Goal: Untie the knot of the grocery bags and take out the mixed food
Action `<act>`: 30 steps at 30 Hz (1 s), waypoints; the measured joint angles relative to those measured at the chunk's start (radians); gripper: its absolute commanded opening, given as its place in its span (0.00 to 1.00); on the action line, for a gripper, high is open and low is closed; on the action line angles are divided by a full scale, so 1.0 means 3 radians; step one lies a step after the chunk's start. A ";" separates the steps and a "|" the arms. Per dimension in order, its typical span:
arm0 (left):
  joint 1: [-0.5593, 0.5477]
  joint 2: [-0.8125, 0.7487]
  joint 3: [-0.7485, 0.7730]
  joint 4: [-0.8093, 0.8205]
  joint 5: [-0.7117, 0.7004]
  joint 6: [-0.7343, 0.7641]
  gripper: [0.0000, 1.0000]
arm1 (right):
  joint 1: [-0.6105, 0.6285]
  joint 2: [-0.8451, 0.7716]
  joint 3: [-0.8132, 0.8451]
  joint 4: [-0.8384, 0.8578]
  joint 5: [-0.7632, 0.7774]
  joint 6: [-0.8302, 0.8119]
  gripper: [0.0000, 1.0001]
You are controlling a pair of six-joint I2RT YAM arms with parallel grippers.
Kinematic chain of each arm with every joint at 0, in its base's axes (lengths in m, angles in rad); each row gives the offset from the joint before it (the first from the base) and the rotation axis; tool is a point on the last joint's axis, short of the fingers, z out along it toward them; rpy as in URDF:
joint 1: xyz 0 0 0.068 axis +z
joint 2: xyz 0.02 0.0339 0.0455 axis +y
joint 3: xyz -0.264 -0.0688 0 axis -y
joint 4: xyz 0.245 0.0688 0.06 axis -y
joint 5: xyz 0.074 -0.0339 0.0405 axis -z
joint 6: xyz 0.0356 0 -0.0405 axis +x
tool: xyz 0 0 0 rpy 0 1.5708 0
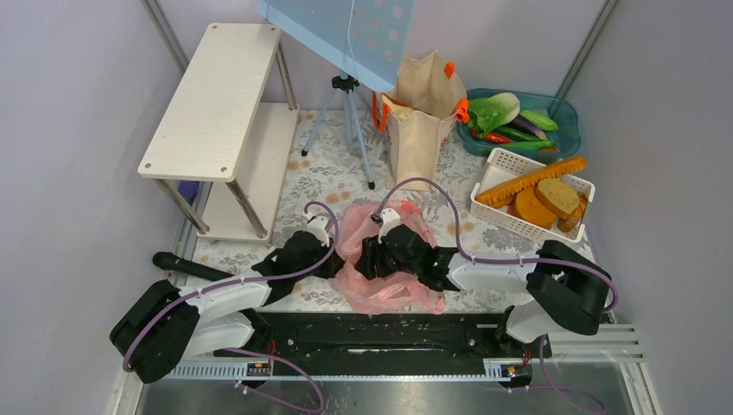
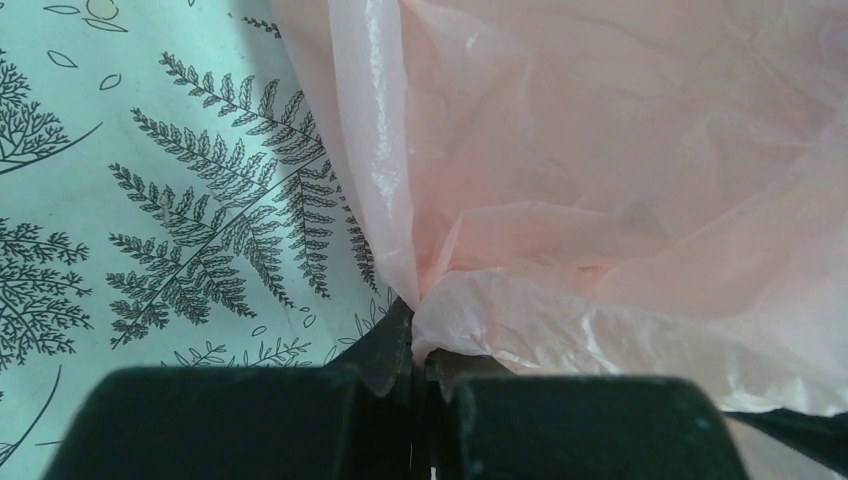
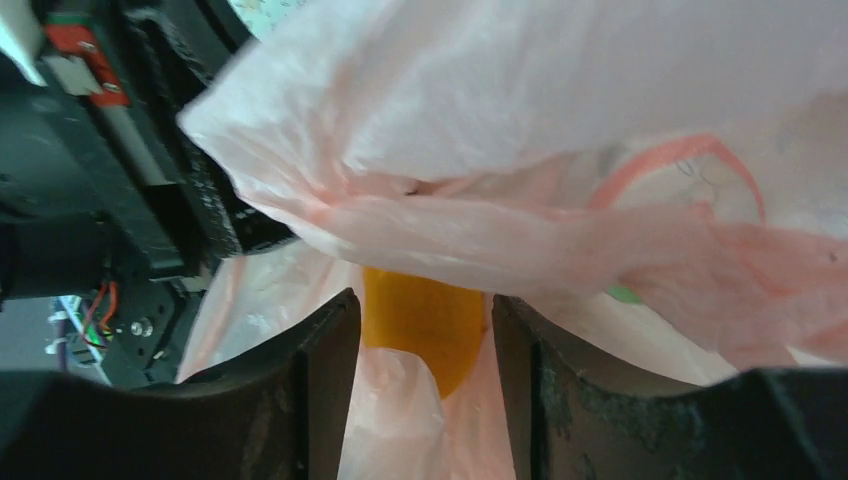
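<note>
The pink plastic grocery bag (image 1: 385, 259) lies crumpled on the fern-print table cover (image 1: 328, 177), between both arms. The left gripper (image 2: 420, 375) is clamped on a fold of its film. The right gripper (image 3: 425, 345) stands apart, an orange toy piece (image 3: 425, 325) (under film) between its fingers.

Crumpled translucent pink grocery bag (image 1: 389, 268) lies on the patterned tabletop.

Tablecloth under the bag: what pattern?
Dark fern leaves on pale tablecloth; clearest in the left wrist view.
</note>
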 measured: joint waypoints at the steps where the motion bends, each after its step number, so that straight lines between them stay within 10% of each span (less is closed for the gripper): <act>1: 0.0000 0.0000 -0.0001 0.0009 -0.0001 0.0000 0.00 | 0.0000 0.0005 0.0019 0.0038 -0.0025 -0.0003 0.62; 17: 0.0000 -0.0037 -0.0004 0.0056 0.0000 -0.0011 0.00 | 0.0028 0.0100 -0.0113 0.0148 -0.0238 0.0183 0.79; 30: 0.0000 -0.0037 -0.0011 0.0080 0.0001 -0.0011 0.00 | -0.0191 -0.0174 -0.0109 -0.0057 0.0009 0.0446 0.67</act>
